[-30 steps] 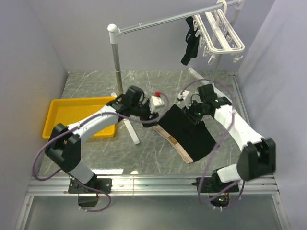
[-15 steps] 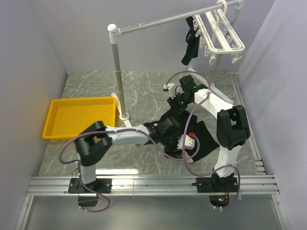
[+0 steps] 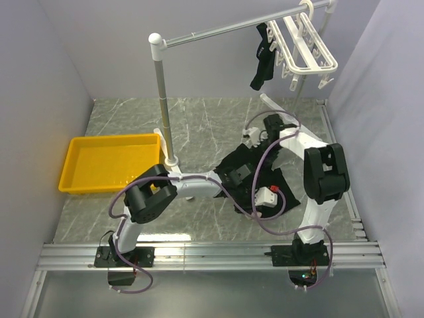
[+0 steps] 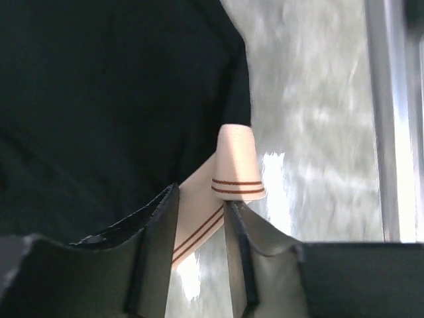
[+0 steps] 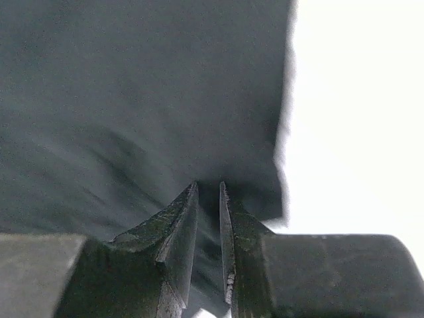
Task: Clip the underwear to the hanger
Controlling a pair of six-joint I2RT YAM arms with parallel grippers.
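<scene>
Underwear [image 4: 99, 99] between left fingers [image 4: 154, 258] and right fingers [image 5: 177, 246]

The table [image 3: 199, 122] is a grey-green marbled slab, closed in by walls on 3 sides. The grey rail stand [image 3: 161, 99] rests on it, with 1 upright post left of centre ending in a white foot on the slab. Just left of that post lies 1 yellow tray [image 3: 109, 162], flat, with its long side toward the back wall. Right of the post and a little nearer the front edge, the underwear [image 3: 275, 180] lies rumpled on the slab, mostly black. Farther right of the post, toward the back wall, 1 white bar [image 3: 270, 103] lies slantwise on the surface.
</scene>
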